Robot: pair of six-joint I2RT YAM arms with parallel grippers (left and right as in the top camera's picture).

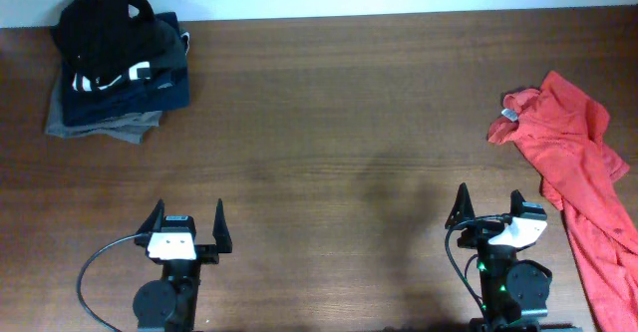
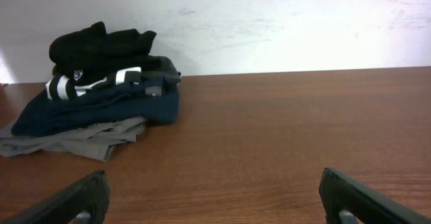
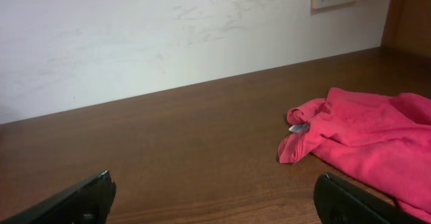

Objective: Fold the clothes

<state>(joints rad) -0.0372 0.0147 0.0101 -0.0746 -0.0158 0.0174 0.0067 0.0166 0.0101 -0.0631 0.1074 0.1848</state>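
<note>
The orange-red T-shirt (image 1: 578,167) lies crumpled along the table's right edge, its white neck label facing the table's middle. In the right wrist view the T-shirt (image 3: 367,140) lies ahead and to the right of the fingers. My right gripper (image 1: 488,204) is open and empty at the front right, just left of the shirt; its fingers (image 3: 214,200) are wide apart. My left gripper (image 1: 187,222) is open and empty at the front left, fingers (image 2: 215,197) wide apart over bare wood.
A stack of folded black, navy and grey garments (image 1: 115,63) sits at the back left corner, also in the left wrist view (image 2: 101,89). A white wall runs behind the table's far edge. The brown wooden table (image 1: 329,133) spans the view.
</note>
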